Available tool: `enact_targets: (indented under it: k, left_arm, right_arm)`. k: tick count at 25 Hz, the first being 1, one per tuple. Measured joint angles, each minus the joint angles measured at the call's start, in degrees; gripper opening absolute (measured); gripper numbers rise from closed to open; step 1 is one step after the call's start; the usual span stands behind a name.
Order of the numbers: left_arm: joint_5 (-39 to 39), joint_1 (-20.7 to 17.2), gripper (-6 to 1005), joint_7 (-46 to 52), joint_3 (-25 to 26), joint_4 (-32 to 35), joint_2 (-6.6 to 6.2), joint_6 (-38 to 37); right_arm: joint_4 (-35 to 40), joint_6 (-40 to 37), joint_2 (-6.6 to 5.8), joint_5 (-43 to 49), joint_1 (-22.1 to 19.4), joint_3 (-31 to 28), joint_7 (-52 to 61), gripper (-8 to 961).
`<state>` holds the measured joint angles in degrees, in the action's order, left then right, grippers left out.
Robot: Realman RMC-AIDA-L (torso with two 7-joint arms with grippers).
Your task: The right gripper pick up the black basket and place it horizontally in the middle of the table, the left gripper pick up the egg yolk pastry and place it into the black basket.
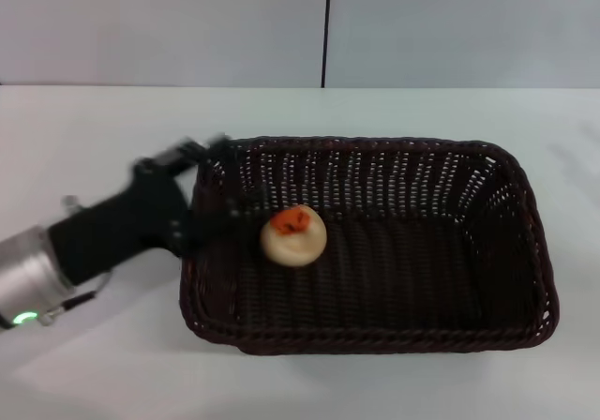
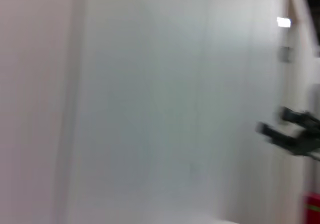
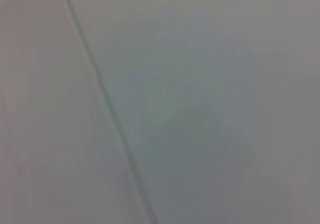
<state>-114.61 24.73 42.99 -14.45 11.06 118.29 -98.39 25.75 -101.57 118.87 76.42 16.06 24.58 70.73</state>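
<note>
The small round cream egg yolk pastry (image 1: 293, 235) sits inside the dark woven black basket (image 1: 525, 251), just right of my spread, empty left hand (image 1: 221, 178) at its left rim

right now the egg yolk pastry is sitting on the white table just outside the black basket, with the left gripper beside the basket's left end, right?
Not quite. The egg yolk pastry is inside the black basket, resting on its floor toward the left end, not on the table. The head view shows this. The rest holds: the left gripper is beside the basket's left end.
</note>
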Motion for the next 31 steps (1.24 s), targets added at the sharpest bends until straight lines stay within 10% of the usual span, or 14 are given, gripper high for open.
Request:
enact_targets:
  k: [13,31]
  left_arm:
    - [6.55,-16.58,819,-13.97,28.43,-10.04,0.15,0.87]
    - [6.40,-19.52,819,-25.17,29.54,-19.57,0.16,7.44]
  right_arm:
    - [-13.98,11.31,0.02,-16.76,3.66,-8.35,-25.08,756]
    - [-15.53,10.96,0.05,-18.34,3.08,-8.02,-30.81,756]
